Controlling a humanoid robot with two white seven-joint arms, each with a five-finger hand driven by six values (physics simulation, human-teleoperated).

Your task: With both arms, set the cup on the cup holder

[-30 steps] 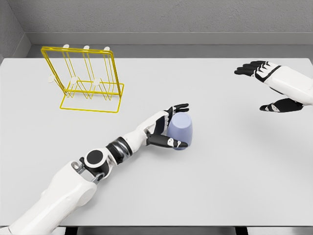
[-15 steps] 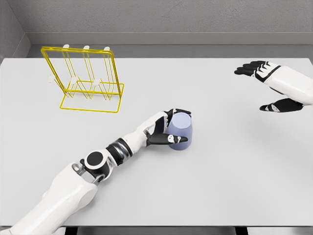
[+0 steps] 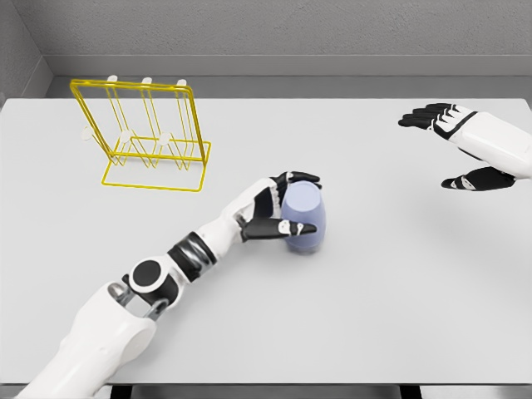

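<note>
Counting first, we find one cup, one cup holder, one table and two hands. The cup is pale lavender-blue and sits near the middle of the grey-white table, well apart from the holder. The holder is a yellow wire rack standing at the far left of the table, with three upright loops along its top and small pale pegs lower down.

Our left hand is closed around the cup — the thumb crosses its near side, and the dark fingers curl over its far top edge. The white left arm comes in from the lower left corner. Our right hand hangs over the table's right edge, well away from the cup, with its fingers spread loosely and nothing in them.

Against the frame half a second ago, the cup now leans, its top tipped toward the holder side, and it appears slightly raised in the grasp, though we cannot tell whether its base has left the table. The left wrist has rolled and its forearm and elbow have shifted left — the fingers keep about the same grip on the cup. The right hand and the holder look unchanged.
</note>
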